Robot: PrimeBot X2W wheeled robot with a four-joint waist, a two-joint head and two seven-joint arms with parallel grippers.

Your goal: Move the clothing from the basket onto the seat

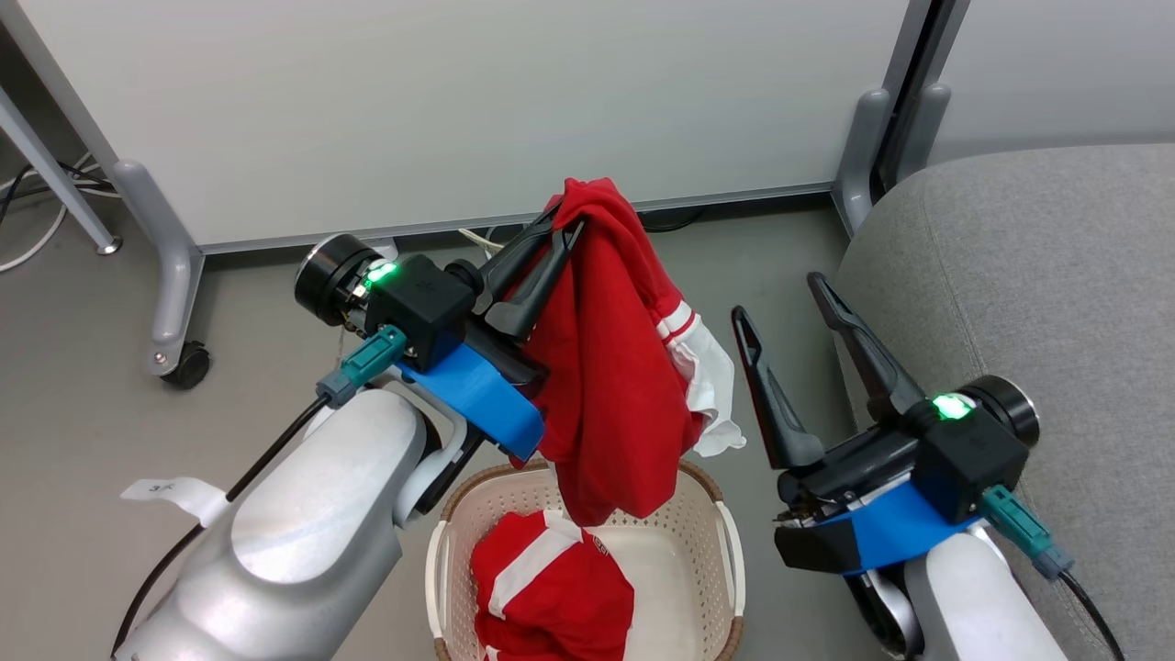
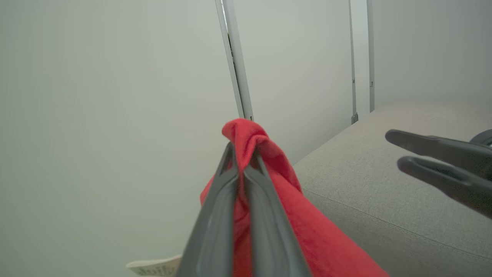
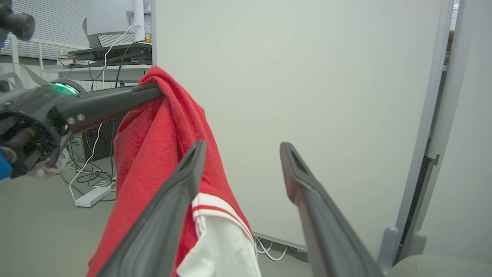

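One bright red fabric garment with white striped trim (image 1: 610,367) hangs in the air above the far side of the small cream-white perforated plastic basket with a brown woven-look rim (image 1: 679,551). Its lower end reaches down to the far rim and a white cuff flares out to the right. The left gripper (image 1: 567,220) holds it at its top fold, long dark jaws clamped together on the cloth. In the left wrist view the red fabric (image 2: 276,173) bunches past that gripper's tips (image 2: 243,154) and drapes down to the right. A second red garment with white stripes (image 1: 551,588) lies crumpled inside the basket, towards its near left part. The basket stands on the grey floor (image 1: 92,413). Just right of the hanging garment is the right gripper (image 1: 778,301), its jaws wide apart with nothing between them, near the cloth. Further right is the large light grey fabric-upholstered seat with a rounded corner (image 1: 1028,275). At the far side stands a pale partition panel (image 1: 459,110) on grey legs, one with a black caster (image 1: 188,364).
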